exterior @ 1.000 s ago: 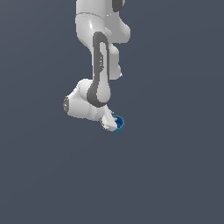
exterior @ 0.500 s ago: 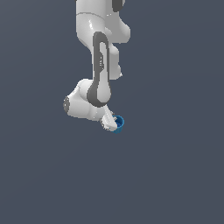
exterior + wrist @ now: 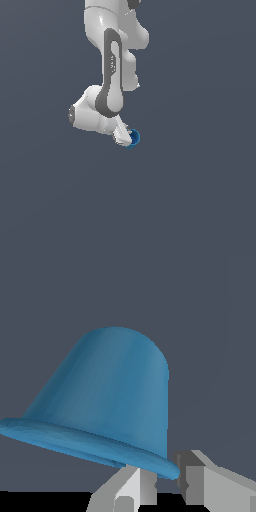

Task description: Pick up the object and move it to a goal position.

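- Gripper (image 3: 160,491), its fingers closed on the flared rim of the blue cup (image 3: 110,401), holds it at the arm's tip.
- Grasp looks done; whether the cup is lifted, or where the goal lies, cannot be told.

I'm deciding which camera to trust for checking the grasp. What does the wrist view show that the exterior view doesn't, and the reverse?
Only the wrist view shows the blue cup close up: its tapered wall, its flared rim, and the two fingers at that rim. Whether they clamp it cannot be told. Only the exterior view shows the whole white arm reaching down and where the cup sits in the scene, a small blue spot half hidden by the gripper. Both show the cup at the gripper's tip against a plain dark grey background.
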Action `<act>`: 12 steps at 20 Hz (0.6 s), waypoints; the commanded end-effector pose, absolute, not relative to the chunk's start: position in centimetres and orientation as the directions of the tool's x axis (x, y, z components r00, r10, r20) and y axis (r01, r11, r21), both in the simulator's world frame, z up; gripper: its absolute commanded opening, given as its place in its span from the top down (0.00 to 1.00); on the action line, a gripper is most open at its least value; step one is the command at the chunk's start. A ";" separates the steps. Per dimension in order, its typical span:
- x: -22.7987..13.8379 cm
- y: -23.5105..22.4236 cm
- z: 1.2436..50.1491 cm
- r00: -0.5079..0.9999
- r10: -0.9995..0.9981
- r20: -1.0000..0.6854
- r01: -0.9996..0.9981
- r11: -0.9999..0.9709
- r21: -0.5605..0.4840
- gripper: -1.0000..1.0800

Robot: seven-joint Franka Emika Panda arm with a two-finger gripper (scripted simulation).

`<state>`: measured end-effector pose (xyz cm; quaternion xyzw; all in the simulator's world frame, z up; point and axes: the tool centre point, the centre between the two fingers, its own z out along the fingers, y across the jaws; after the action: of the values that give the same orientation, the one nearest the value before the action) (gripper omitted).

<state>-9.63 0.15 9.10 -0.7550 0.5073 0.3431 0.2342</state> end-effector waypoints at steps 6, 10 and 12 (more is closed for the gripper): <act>-11.2 -2.6 14.2 0.251 -0.606 -0.755 -0.927 -0.374 -0.008 1.00; -12.4 -4.8 18.0 0.250 -0.606 -0.755 -0.928 -0.374 -0.007 1.00; -13.1 -6.0 20.1 0.249 -0.606 -0.755 -0.928 -0.374 -0.007 1.00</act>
<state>-12.58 -5.09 18.44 -0.7545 0.5080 0.3430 0.2345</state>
